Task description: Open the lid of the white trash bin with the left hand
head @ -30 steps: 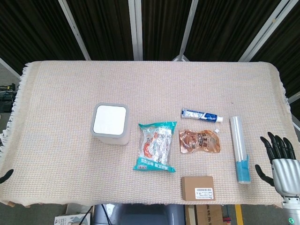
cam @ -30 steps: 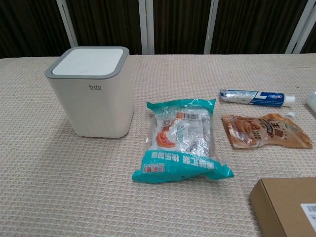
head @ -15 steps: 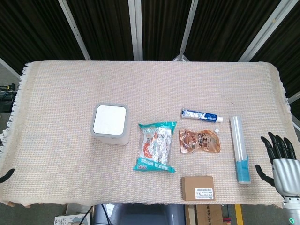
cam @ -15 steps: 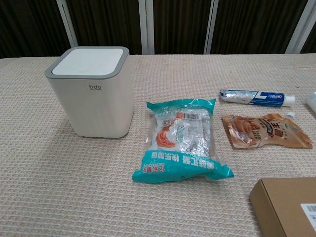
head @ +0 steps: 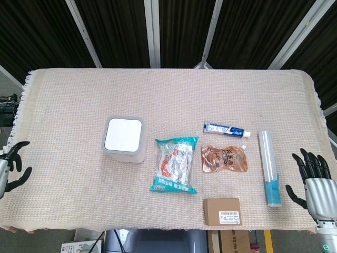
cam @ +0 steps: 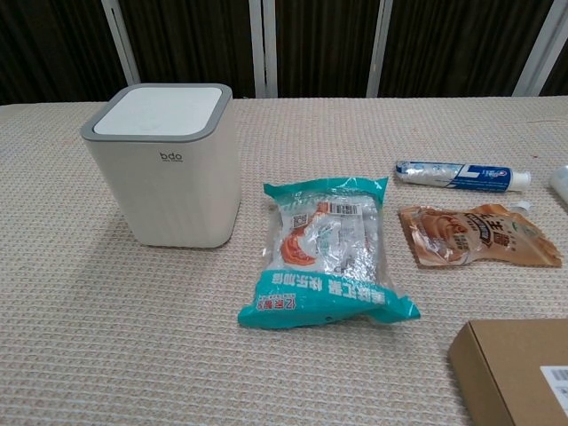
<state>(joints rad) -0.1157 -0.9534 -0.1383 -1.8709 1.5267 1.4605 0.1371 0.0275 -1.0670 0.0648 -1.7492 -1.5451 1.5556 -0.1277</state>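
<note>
Teal snack bag (head: 174,165), toothpaste tube (head: 226,128), brown pouch (head: 225,158), cardboard box (head: 222,211), clear tube (head: 268,167), woven tablecloth (head: 73,100)

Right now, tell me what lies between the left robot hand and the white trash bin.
Only bare woven tablecloth separates the left robot hand from the white trash bin, per the head view.

Left of bin: bare cloth between left hand (head: 10,167) and white trash bin (head: 125,139).
Right of bin: teal snack bag (head: 174,165) lies close.

A staged robot test bench: a cloth-covered table (head: 79,100) backed by dark panels (head: 110,31) on metal struts.
</note>
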